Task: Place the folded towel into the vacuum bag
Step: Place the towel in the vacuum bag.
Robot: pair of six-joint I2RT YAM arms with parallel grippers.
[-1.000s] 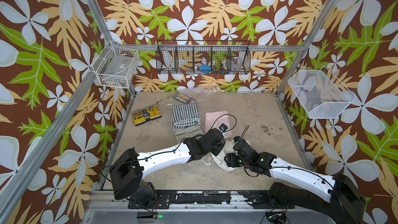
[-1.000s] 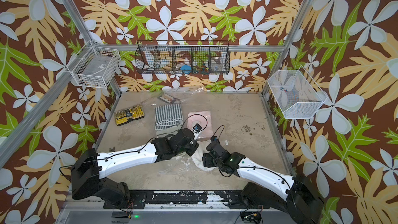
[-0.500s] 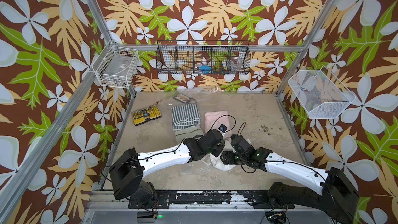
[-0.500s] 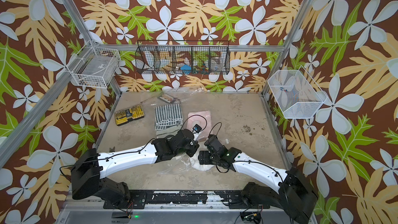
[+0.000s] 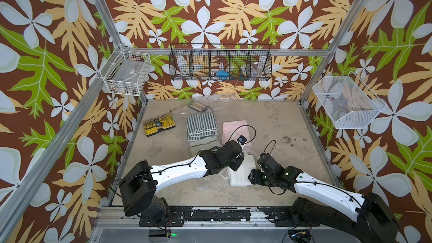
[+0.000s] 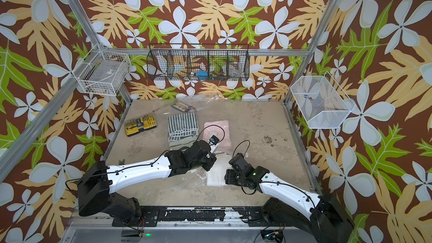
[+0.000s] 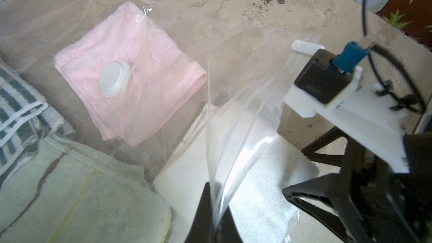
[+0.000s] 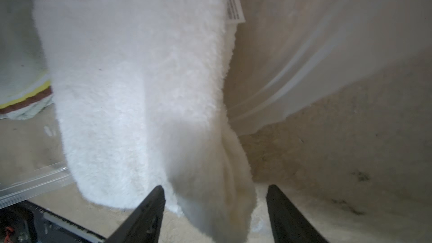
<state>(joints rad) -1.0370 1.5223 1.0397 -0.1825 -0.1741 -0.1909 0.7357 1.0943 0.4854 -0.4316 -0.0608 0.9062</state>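
The folded towel (image 5: 240,171) (image 6: 216,174) is white and fluffy and lies on the table at the mouth of the vacuum bag (image 7: 245,113). Its far end sits under the bag's raised film. My left gripper (image 7: 216,206) (image 5: 236,162) is shut on the bag's upper zip edge and holds it up above the towel (image 7: 257,160). My right gripper (image 8: 215,190) (image 5: 253,176) is open, its fingers standing either side of the towel's (image 8: 140,90) near end. The bag's white valve disc (image 7: 114,79) and slider clip (image 7: 301,45) show in the left wrist view.
Inside the bag lie a pink towel (image 7: 131,43), a striped towel (image 5: 201,125) and a pale green towel (image 7: 70,183). A yellow bit case (image 5: 159,125) lies at the back left. Wire baskets (image 5: 126,75) (image 5: 219,66) (image 5: 346,106) hang on the walls.
My right gripper has shifted slightly right along the towel's near end, and the towel now lies flatter and squarer at the bag's mouth. The left arm has kept its hold and place.
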